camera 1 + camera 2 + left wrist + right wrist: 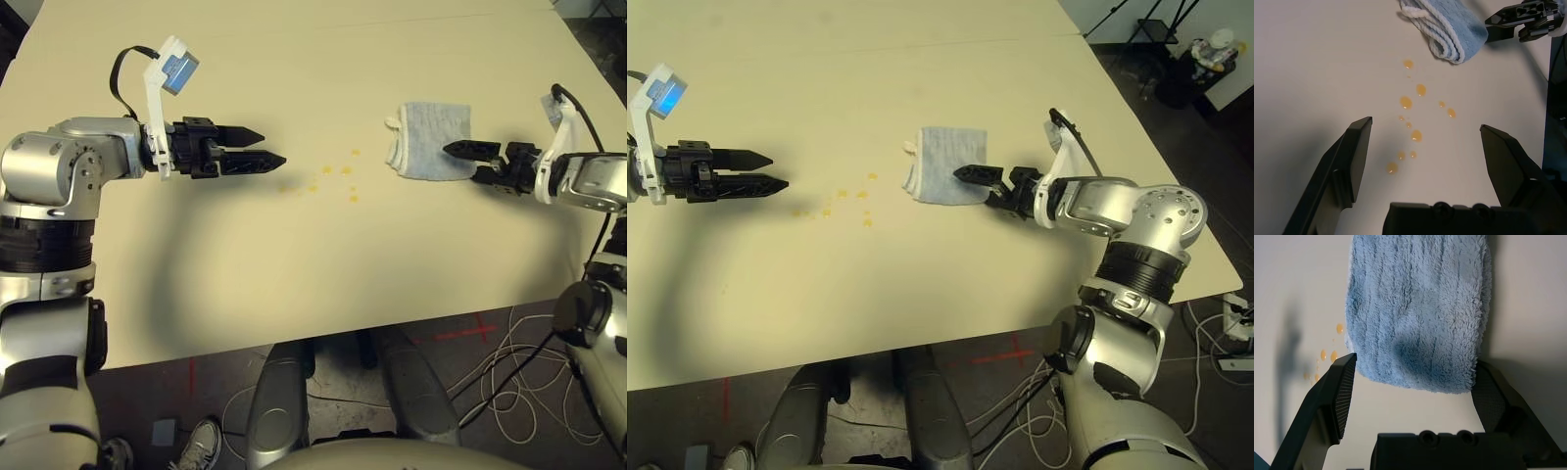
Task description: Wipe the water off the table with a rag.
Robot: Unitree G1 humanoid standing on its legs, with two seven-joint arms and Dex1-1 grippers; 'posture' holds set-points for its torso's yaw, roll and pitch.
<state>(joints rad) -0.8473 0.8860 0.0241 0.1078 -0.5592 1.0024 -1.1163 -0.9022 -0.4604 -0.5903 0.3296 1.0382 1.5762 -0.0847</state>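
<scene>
Grey-blue terry, folded, the rag (431,140) lies flat on the table (294,284). Just left of the rag, the water (328,179) is a scatter of small yellow-orange droplets. At the rag's right edge, the right gripper (1413,377) has its fingers spread wide, one on each side of the rag's near end. Left of the droplets, well apart from the rag, the left gripper (1422,147) hovers with fingers apart, holding nothing.

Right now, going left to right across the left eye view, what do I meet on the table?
Left claw, open → yellow-orange drops → folded blue rag → right claw, open at the rag's edge.
</scene>
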